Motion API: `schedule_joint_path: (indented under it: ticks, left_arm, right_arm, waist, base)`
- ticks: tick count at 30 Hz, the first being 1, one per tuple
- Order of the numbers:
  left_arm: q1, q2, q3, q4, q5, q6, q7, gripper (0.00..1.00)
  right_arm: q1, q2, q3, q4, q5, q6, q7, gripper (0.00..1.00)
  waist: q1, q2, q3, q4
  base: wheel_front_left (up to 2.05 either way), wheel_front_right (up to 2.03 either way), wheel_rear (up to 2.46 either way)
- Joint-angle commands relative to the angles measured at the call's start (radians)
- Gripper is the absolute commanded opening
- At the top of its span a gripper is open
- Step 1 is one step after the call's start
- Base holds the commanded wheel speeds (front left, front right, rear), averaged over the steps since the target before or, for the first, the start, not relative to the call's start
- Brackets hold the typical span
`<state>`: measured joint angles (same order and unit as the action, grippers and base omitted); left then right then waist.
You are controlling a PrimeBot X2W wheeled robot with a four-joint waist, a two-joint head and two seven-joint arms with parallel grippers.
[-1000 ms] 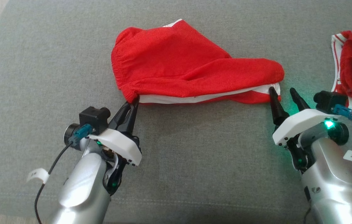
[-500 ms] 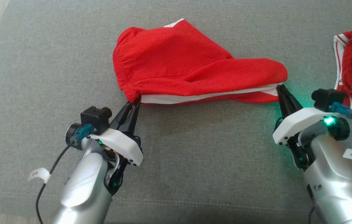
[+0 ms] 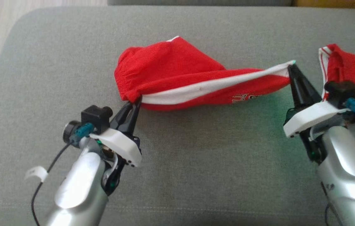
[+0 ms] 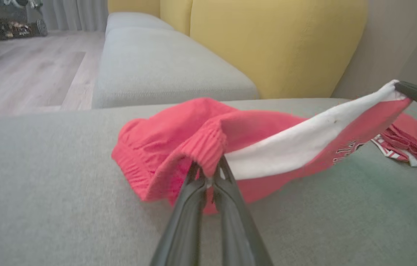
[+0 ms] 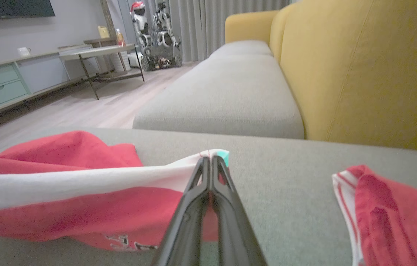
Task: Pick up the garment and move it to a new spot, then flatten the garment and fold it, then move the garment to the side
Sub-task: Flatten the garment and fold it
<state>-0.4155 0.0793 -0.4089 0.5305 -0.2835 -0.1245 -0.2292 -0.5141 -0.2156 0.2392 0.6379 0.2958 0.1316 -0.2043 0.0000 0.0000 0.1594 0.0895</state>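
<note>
Head view: I had my left gripper [image 3: 135,103] pinched shut on the elastic waistband corner of the red shorts [image 3: 171,70]. My right gripper [image 3: 290,67] was clamped on the white-striped hem corner, raised off the grey cushion [image 3: 196,163], so the cloth hung stretched between both tips. I judged the two-corner hold was for carrying it and laying it flat. A second red garment [image 3: 353,73] lay just right of the right gripper, apart. Left wrist view: waistband bunched right at the fingertips, rest of the shorts ahead, sagging onto the cushion. Right wrist view: hem corner nipped at the tips, shorts trailing left.
</note>
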Motion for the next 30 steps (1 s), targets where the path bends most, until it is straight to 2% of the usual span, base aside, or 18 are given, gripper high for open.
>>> schedule_joint_path:
  ticks: [1, 7, 15, 24, 30]
  left_arm:
    - [-0.06, 0.041, 0.03, -0.069, -0.011, -0.004, 0.016, 0.0]
    - [-0.081, 0.085, 0.032, -0.192, -0.038, -0.005, 0.091, 0.0]
    - [-0.113, 0.141, 0.047, -0.412, -0.109, -0.005, 0.266, 0.0]
    - [-0.112, 0.164, 0.094, -0.627, -0.181, 0.039, 0.408, 0.0]
    - [-0.173, 0.177, 0.102, -0.642, -0.201, 0.041, 0.468, 0.0]
  right_arm:
    - [0.004, -0.026, 0.013, -0.075, -0.026, -0.001, -0.02, 0.0]
    - [0.003, -0.052, -0.01, -0.204, -0.083, -0.001, -0.033, 0.0]
    - [0.011, -0.055, -0.107, -0.421, -0.169, -0.001, -0.033, 0.0]
    - [0.08, -0.006, -0.237, -0.663, -0.257, -0.001, 0.064, 0.0]
    - [0.038, 0.003, -0.266, -0.736, -0.284, -0.001, 0.143, 0.0]
  waist:
    - [0.0, 0.0, -0.029, -0.007]
    - [0.0, 0.0, -0.081, -0.013]
    - [0.0, 0.0, -0.153, -0.024]
    - [0.0, 0.0, -0.18, -0.029]
    - [0.0, 0.0, -0.126, -0.029]
  base:
    - [0.0, 0.0, 0.0]
    - [0.0, 0.0, 0.0]
    - [0.0, 0.0, 0.0]
    - [0.0, 0.0, 0.0]
    - [0.0, 0.0, 0.0]
